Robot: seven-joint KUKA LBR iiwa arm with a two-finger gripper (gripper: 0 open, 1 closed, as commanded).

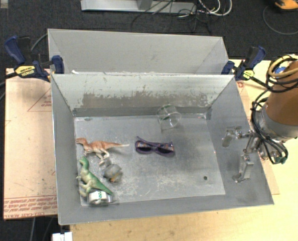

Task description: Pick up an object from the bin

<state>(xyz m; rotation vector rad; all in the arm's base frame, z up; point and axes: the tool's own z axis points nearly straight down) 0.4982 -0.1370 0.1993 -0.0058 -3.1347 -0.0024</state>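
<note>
While the gripper (pixel 238 153) hangs over the right sloping wall of the bin (pixel 139 84), just past the right edge of the floor, its two metal fingers (pixel 243 168) stand spread apart and nothing lies between them. The arm (pixel 285 107), with its orange cover and dark cables, sits beyond the bin's right rim.

Count of contents, six items:
- Two toy dinosaurs. One orange-brown dinosaur (pixel 100 145) lies near the left edge of the floor, tail pointing right. One green dinosaur (pixel 90 178) lies just below it, toward the front-left corner.
- One pair of purple sunglasses (pixel 155 147), near the middle of the floor, lenses dark, lying alone.
- One clear plastic cup (pixel 169 116), at the back edge of the floor, tipped against the foot of the back wall.
- One grey rounded lump (pixel 112 172), just beside the green dinosaur on its right; its kind cannot be told.
- One silvery round item (pixel 99 198), in the front-left corner, touching the green dinosaur's lower end; can or roll, not determinable.

A small dark speck (pixel 205 177) marks the floor toward the right.

Of all items, the sunglasses and the cup are nearest the gripper, yet both are well apart from it. Bare floor lies between the gripper and the sunglasses. The dinosaurs, lump and silvery item crowd together at the left.
</note>
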